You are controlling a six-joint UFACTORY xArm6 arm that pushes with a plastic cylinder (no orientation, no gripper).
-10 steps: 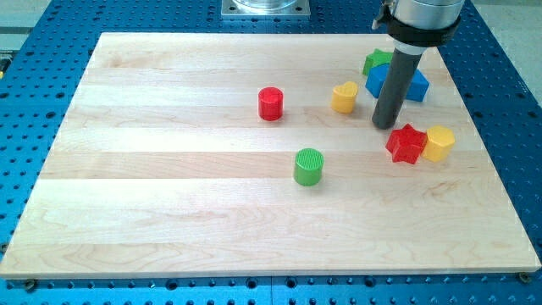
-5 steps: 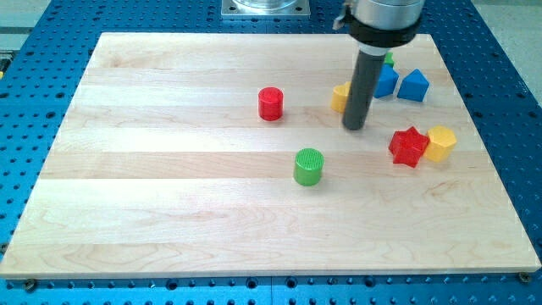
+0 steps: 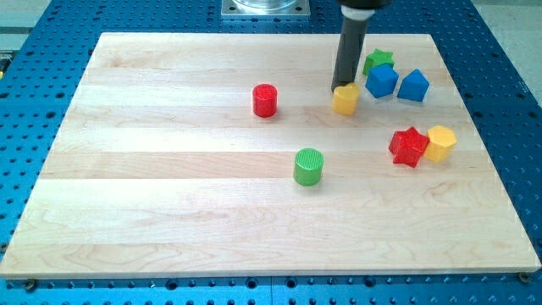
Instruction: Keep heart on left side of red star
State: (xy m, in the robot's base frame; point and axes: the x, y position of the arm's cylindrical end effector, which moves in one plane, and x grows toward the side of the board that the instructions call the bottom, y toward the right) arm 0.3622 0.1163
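Rod upper part cropped at view's top, my tip touching yellow heart top edge, red star well right, no gripper fitted.

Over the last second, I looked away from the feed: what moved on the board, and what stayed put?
My tip swept from beside the red star block toward the view's upper left, and now sits at the top edge of the yellow heart block. The red cylinder block looks nudged slightly left. The heart, star, yellow block beside the star, green cylinder block and two blue blocks stayed.
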